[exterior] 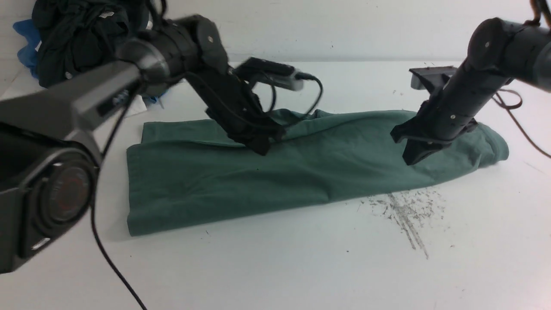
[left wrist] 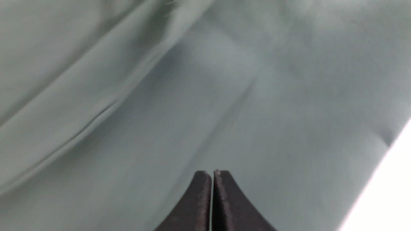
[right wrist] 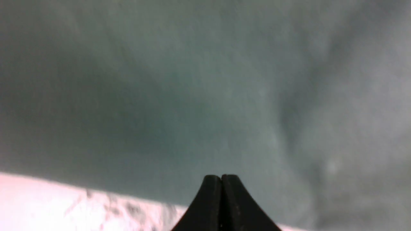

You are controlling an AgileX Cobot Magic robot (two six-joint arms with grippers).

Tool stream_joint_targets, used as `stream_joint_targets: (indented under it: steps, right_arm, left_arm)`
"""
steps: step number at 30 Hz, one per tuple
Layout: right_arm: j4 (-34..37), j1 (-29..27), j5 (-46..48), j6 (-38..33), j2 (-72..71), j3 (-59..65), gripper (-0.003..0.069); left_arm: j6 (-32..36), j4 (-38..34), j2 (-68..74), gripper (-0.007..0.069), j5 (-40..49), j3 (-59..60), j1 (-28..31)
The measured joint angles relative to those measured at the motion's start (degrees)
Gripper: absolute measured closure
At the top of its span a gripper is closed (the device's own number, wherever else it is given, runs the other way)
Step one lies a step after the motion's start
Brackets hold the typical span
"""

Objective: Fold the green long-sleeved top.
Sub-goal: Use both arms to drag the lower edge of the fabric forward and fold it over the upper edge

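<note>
Top (exterior: pixel 241 181) folded lengthwise, apparently being smoothed; both pincers (exterior: pixel 262 150) (exterior: pixel 411 160) clenched, empty. Next: fold its three-o'clock end inward.

Reaching in from the left side with the left arm (exterior: pixel 172 56), forearm slanting down and inward, left gripper (exterior: pixel 263 151) shut and pointing down near the middle of the front view. Reaching in from the upper right with the right arm (exterior: pixel 499 47), sloping down toward the middle, right gripper (exterior: pixel 409 148) also shut, fingertips together, well apart from the other one.
</note>
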Motion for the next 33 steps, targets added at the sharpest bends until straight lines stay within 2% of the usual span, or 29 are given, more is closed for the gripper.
stream_joint_targets:
  steps: [7, 12, 18, 20, 26, 30, 33]
  right_arm:
    - [0.2, 2.3, -1.6, -0.9, 2.8, 0.4, 0.0673]
    - [-0.2, 2.4, -1.0, -1.0, 2.8, 0.4, 0.0673]
    - [-1.1, 2.4, -0.7, -1.0, 2.8, 0.4, 0.0673]
    - [-1.4, 2.4, -0.7, -1.0, 2.8, 0.4, 0.0673]
    - [-1.6, 2.4, -0.4, -1.0, 2.8, 0.4, 0.0673]
    - [-1.6, 2.4, 0.0, -1.0, 2.8, 0.4, 0.0673]
    - [-0.2, 2.4, -1.0, -2.5, 2.8, -0.2, 0.0673]
  left_arm:
    - [-4.2, 6.7, 7.8, 0.0631, -6.2, -7.2, -2.1]
    - [-12.3, 13.8, 9.5, 0.0631, -15.7, -8.5, -1.5]
    - [-19.7, 22.9, 10.4, 0.0631, -22.0, -8.5, 1.6]
    - [-24.6, 26.9, 10.4, 0.0631, -24.9, -8.8, 3.6]
    - [-35.9, 30.9, 10.4, 0.0631, -31.8, -9.0, 7.6]
    - [-38.5, 31.3, 9.0, 0.0631, -29.2, -9.0, 8.7]
    - [-36.4, 29.5, 5.3, 0.0631, -20.7, -9.0, 8.3]
